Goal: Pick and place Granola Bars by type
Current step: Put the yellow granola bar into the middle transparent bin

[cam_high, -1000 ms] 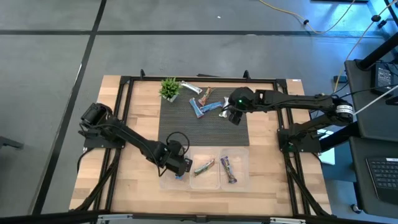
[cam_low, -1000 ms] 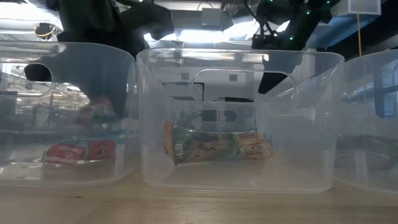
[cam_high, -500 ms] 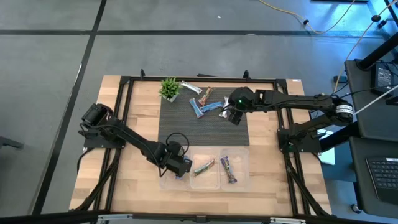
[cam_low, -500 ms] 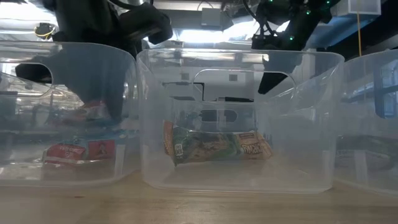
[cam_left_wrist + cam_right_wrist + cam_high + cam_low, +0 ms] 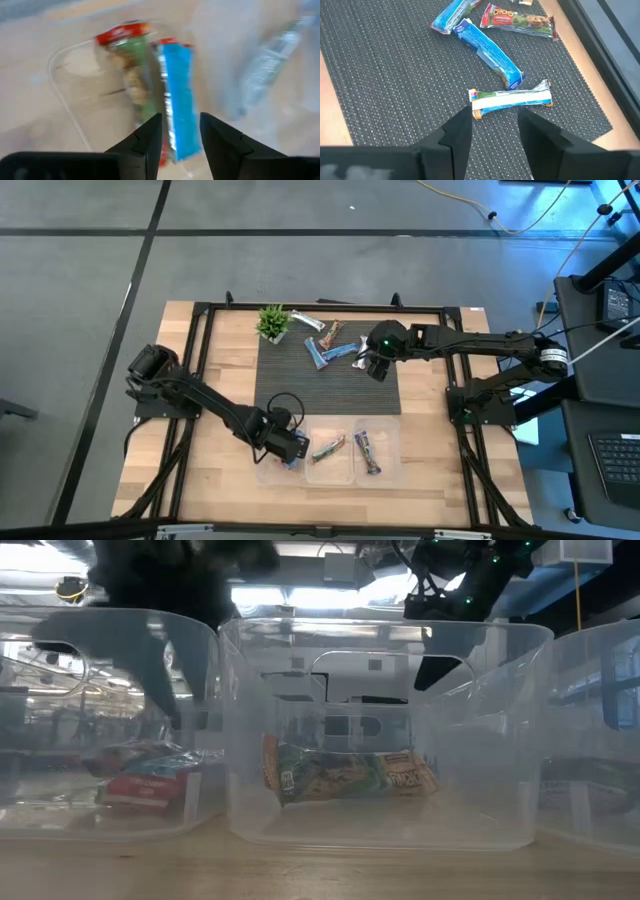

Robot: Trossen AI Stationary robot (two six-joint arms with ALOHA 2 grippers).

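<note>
My left gripper hangs open over the left clear bin. Below it, a blue bar and a red-and-green bar lie flat on the bin floor; the fingers stand above them, apart. My right gripper is open over the dark mat, well above a white-and-blue bar. Two blue bars and a red-green bar lie beyond it on the mat.
The middle bin holds a green-brown bar; the right bin holds a dark purple bar. A small green potted plant stands at the mat's far left corner, with a silver-white bar beside it. A black frame edges the table.
The bar that hung at my left gripper's fingers inside the left bin has dropped and now lies on the bin floor with the other one. My left gripper has risen a little. My right arm has kept still.
</note>
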